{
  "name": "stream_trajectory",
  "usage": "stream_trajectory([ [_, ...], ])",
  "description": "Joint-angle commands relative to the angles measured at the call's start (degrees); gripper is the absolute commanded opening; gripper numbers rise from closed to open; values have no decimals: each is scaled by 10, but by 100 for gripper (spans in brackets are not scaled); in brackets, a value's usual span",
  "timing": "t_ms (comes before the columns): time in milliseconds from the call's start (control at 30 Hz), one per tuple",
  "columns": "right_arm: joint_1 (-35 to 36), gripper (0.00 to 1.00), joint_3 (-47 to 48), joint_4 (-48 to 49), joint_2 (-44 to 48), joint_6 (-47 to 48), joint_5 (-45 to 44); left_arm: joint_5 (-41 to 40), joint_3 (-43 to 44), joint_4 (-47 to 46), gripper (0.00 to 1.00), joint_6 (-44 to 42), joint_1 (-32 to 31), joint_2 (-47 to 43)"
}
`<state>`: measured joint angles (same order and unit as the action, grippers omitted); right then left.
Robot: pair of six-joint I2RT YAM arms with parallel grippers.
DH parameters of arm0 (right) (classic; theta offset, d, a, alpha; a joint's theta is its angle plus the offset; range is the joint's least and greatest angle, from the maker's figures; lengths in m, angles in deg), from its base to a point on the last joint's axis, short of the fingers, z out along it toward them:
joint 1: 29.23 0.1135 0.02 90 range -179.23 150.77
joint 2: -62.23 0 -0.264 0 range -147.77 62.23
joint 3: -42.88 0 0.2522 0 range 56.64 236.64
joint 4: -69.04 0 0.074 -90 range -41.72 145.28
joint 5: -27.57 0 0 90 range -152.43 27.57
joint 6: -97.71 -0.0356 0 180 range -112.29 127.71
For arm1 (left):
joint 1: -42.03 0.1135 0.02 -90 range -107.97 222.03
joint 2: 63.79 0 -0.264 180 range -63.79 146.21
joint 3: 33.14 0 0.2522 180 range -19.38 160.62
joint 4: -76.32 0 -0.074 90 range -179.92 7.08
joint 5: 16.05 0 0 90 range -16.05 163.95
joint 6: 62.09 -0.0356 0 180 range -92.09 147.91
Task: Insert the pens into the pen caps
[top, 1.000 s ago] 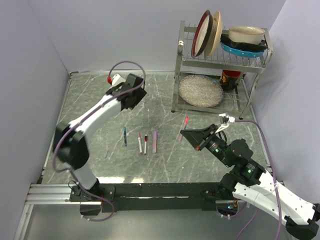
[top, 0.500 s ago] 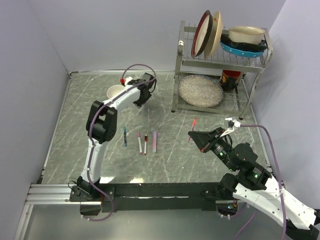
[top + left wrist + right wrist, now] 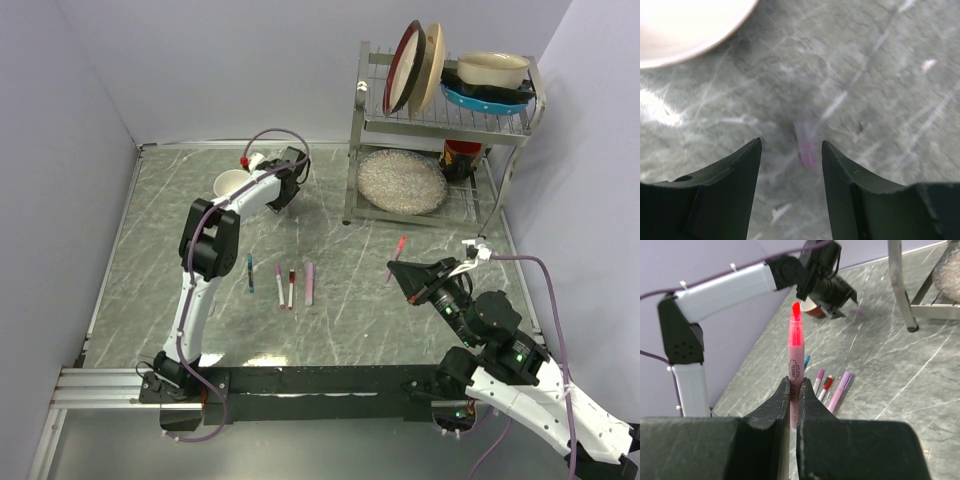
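My right gripper point(image 3: 404, 268) point(image 3: 793, 390) is shut on a pink pen point(image 3: 795, 347) with a red-orange tip. It holds the pen upright above the table, right of centre point(image 3: 400, 247). A teal-tipped pen point(image 3: 249, 272), a pink-tipped pen point(image 3: 278, 284), a red-tipped pen point(image 3: 291, 288) and a thicker lilac one point(image 3: 309, 283) lie side by side mid-table. My left gripper point(image 3: 288, 192) point(image 3: 791, 150) is open, low over the far table. A short lilac-pink pen cap point(image 3: 806, 146) lies just ahead, between its fingers. The red and teal caps are on their pens.
A pale bowl point(image 3: 231, 183) point(image 3: 680, 25) stands just left of my left gripper. A metal dish rack point(image 3: 440, 130) with plates and bowls stands at the back right. Walls close in the left and back sides.
My right gripper has carried the pink pen to the right. My left arm has lowered its gripper to beside the bowl.
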<state>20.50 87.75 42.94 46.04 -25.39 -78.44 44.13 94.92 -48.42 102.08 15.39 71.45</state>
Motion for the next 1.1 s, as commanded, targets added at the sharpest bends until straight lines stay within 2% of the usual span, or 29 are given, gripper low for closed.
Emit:
stream_trajectory([
  [0, 2, 0, 27, 3, 16, 15, -34, -1, 20, -17, 55, -18, 10, 23],
  [233, 2, 0, 36, 1, 12, 36, -61, -1, 6, -11, 51, -54, 12, 35],
  [333, 2, 0, 40, -1, 9, 41, -70, 28, -27, -33, 45, -72, 12, 14],
  [433, 2, 0, 40, 0, 9, 41, -71, 56, -54, -58, 35, -82, 12, 2],
  [500, 2, 0, 38, 2, 10, 39, -68, 63, -60, -50, 33, -82, 11, -1],
  [633, 2, 0, 37, 2, 14, 38, -67, 71, -72, -45, 38, -88, 10, -2],
  [800, 2, 0, 37, -1, 16, 37, -68, 93, -80, -46, 39, -83, 10, -3],
  [933, 2, 0, 38, -2, 16, 36, -65, 97, -92, -48, 47, -73, 10, -18],
  [1067, 1, 0, 37, 3, 15, 33, -62, 96, -99, -51, 46, -71, 10, -30],
])
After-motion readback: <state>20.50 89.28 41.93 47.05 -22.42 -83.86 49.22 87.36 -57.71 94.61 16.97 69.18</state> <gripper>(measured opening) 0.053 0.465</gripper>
